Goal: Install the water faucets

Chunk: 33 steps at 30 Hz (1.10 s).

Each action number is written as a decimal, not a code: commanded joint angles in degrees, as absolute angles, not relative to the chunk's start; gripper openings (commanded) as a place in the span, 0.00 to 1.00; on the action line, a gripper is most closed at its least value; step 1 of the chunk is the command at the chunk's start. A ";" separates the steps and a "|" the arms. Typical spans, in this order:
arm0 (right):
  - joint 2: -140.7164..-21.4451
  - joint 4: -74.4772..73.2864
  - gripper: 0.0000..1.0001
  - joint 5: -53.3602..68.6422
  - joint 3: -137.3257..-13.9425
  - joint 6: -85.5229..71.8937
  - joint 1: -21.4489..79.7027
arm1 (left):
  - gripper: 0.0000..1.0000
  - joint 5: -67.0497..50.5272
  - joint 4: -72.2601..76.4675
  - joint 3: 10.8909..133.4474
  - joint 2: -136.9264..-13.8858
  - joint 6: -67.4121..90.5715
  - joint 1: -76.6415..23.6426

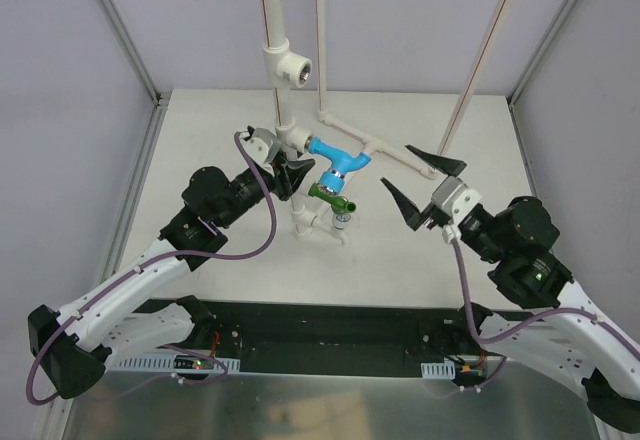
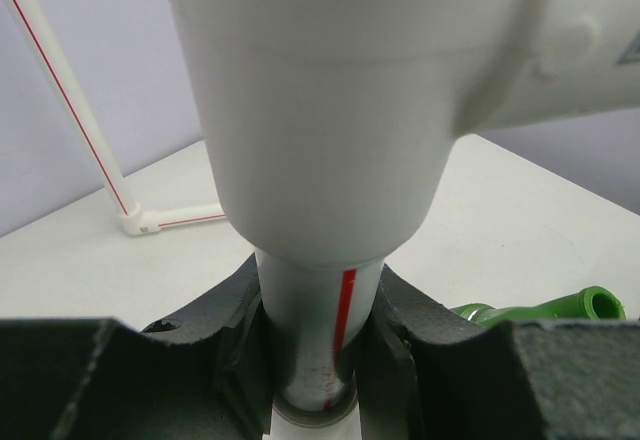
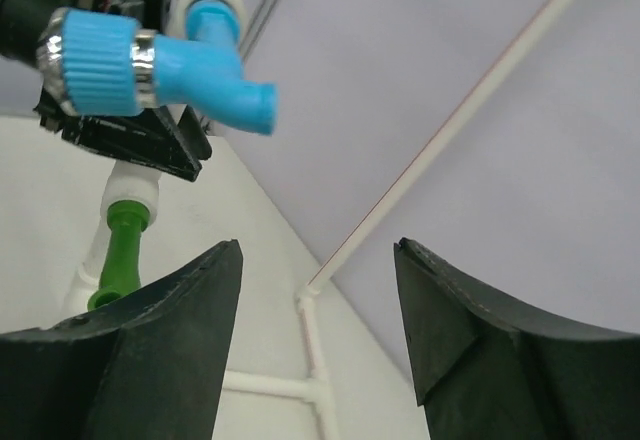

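Observation:
A white upright pipe (image 1: 287, 110) with tee sockets stands at the table's middle. The light blue faucet (image 1: 336, 159) with a silver ring sits in a tee socket, spout pointing right; it also shows in the right wrist view (image 3: 160, 65). The dark green faucet (image 1: 332, 198) sits in the socket below; its spout shows in the left wrist view (image 2: 560, 309) and in the right wrist view (image 3: 118, 255). My left gripper (image 1: 290, 174) is shut on the pipe (image 2: 320, 310) just under a tee. My right gripper (image 1: 420, 182) is open and empty, to the right of the faucets.
A second white pipe frame (image 1: 385, 150) lies on the table behind, with thin red-striped pipes (image 1: 480, 60) rising from it. Further tee sockets (image 1: 288, 65) sit higher on the upright pipe. Grey walls close the table on three sides.

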<state>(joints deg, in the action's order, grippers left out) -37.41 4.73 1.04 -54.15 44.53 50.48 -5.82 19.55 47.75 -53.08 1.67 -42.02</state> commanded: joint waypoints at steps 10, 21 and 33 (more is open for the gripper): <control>-42.10 7.30 0.68 21.27 -60.64 76.02 51.68 | 0.00 -6.94 16.00 48.60 -52.12 8.35 -42.45; -48.33 0.28 0.66 19.78 -66.26 82.35 56.24 | 0.00 -7.30 16.00 48.61 -52.12 8.26 -42.45; -54.93 -2.99 0.63 15.39 -69.96 88.76 60.55 | 0.00 -6.86 15.82 48.16 -51.24 8.09 -42.45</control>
<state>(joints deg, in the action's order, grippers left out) -53.15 -3.51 16.51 -66.81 85.47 59.27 -5.72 18.74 47.75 -52.49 1.74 -41.93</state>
